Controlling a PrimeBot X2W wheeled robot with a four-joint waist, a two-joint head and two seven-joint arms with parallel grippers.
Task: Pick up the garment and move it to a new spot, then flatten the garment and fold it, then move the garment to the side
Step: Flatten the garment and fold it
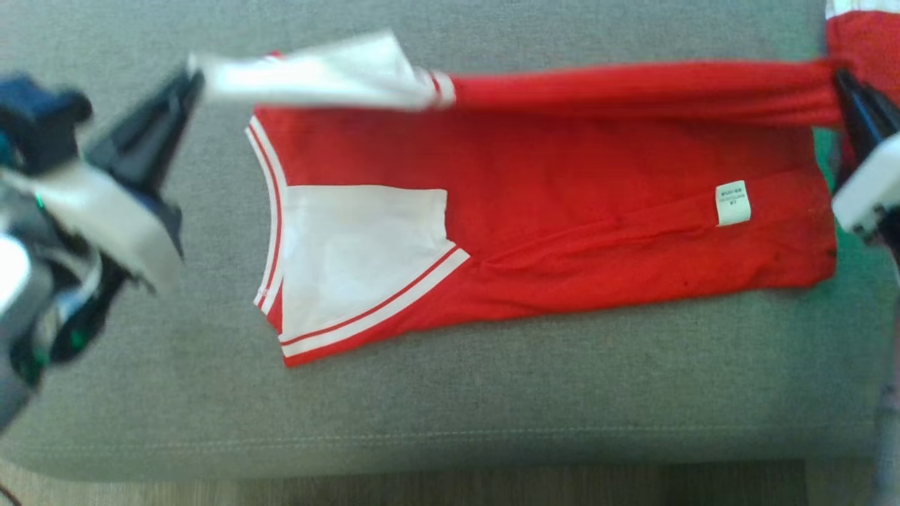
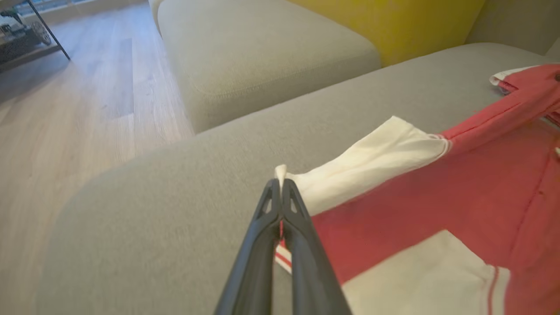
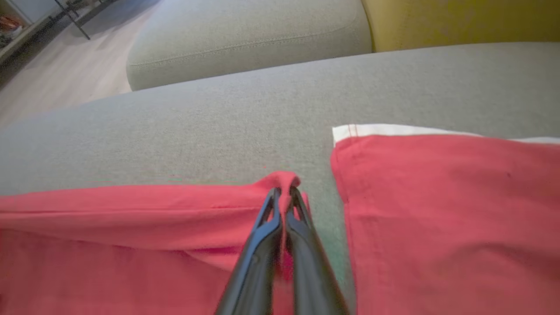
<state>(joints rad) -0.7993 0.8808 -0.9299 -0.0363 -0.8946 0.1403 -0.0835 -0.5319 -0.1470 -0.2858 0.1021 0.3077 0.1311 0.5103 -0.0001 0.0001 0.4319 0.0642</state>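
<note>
You had the left gripper (image 1: 195,79) clamped tight on the white sleeve of the shirt (image 1: 562,211), the right gripper (image 1: 841,79) likewise on its red hem; it lay across the cushion (image 1: 492,407), far edge lifted.

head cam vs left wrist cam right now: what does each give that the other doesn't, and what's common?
Head view adds: the red shirt along its full length, its white label, and the right fingers pinching the red edge at the other end.
Left wrist view adds: the wood floor, a second grey cushion and a yellow backrest.
Both: the left fingers shut on the white sleeve, the shirt's red body under it, and the grey sofa.
</note>
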